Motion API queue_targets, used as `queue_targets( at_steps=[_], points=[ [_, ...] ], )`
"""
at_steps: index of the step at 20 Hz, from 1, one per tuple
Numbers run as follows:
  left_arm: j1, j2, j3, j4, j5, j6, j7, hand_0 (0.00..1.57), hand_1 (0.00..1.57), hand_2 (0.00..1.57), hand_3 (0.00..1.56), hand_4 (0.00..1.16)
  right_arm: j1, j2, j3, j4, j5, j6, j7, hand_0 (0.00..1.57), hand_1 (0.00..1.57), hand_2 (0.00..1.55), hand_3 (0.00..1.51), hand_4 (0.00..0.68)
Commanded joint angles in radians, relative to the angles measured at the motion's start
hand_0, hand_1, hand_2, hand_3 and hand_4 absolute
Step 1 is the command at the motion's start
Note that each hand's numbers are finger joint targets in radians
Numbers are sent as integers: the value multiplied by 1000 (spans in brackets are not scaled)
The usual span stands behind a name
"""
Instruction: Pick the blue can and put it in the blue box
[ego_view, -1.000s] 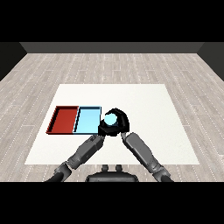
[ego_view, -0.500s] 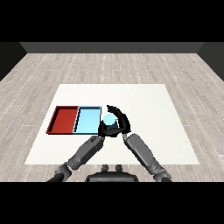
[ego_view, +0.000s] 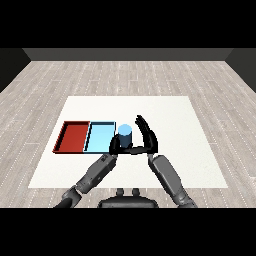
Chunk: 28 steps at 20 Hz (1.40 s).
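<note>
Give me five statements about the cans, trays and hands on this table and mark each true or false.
1. The blue can lies inside the red tray. False: it stands at the right edge of the light blue tray, between the two hands.
2. The red tray lies to the left of the light blue tray. True.
3. The right hand has its fingers straight. True: they stand open beside the can.
4. The left hand rests on the red tray. False: it is at the can's base, near the blue tray's right edge.
5. Both trays sit on the white table. True.
</note>
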<state>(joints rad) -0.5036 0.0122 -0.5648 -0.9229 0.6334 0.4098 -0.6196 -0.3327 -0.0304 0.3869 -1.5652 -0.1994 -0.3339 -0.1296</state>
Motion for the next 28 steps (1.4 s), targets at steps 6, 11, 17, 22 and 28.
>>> queue_targets(
  at_steps=[6,11,17,22,28],
  points=[
    [-45,128,93,5,-51,1,58,1571,1571,1571,1535,1151,170,-57,-208,-172,-160,70,-93,0,0,0,0,0],
    [-109,191,156,82,-97,26,104,1571,1571,1571,1527,1155,194,-61,-274,-148,-223,123,-106,0,0,0,0,0],
    [-154,307,148,184,-177,80,245,1571,1571,1571,1507,1141,211,-74,-313,-90,-240,159,-132,0,0,0,0,0],
    [-232,325,96,341,-242,86,443,1571,1571,1561,1483,1012,198,-61,-322,-40,-246,171,-149,0,0,0,0,0],
    [-257,212,40,622,-311,141,600,763,763,711,603,908,226,-24,-319,6,-249,189,-209,0,0,0,0,0]
  ],
)
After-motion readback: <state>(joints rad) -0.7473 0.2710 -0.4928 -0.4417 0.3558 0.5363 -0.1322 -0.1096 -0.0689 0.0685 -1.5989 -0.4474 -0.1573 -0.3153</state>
